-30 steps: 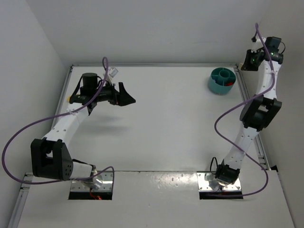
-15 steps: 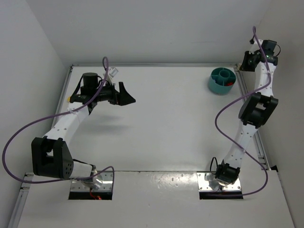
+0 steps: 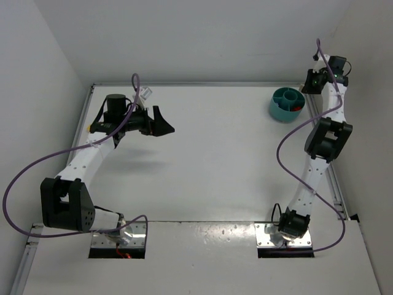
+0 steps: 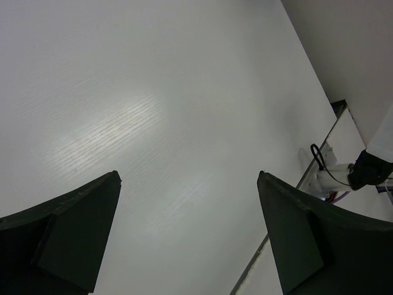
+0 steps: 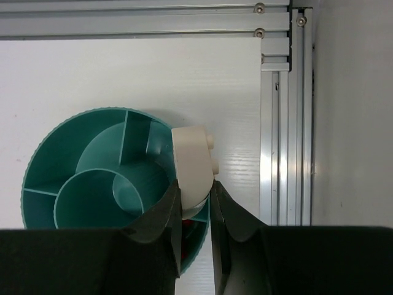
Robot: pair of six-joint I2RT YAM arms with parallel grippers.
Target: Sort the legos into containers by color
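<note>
At the bottom centre of the right wrist view, the right gripper [image 5: 195,192] was clenched on a cream lego [image 5: 193,161], a small rounded block with two studs on its right side, standing upright between the dark fingertips. Beneath it sat the teal tub [image 5: 37,178], round with a finely ribbed outer wall, a circular well in the middle and an outer ring cut into compartments by thin dividers. The brick hung over the tub's right edge, and a sliver of a red lego [image 5: 194,225] showed in the compartment under the fingers. Beyond the tub lay the white counter [image 5: 123,67], bordered at the top and right of the frame by an aluminium rail [image 5: 279,123]. In the top view the left gripper [image 3: 161,126] hovered at centre left, well apart from the tub [image 3: 279,114] in the upper right corner of the counter, its fingers [image 4: 73,233] spread wide and grasping nothing above bare counter. Against the frame a second before, the right gripper [image 3: 311,82] had swung leftward from beyond the rail to the tub's right side, while the left arm and the tub stayed put.
</note>
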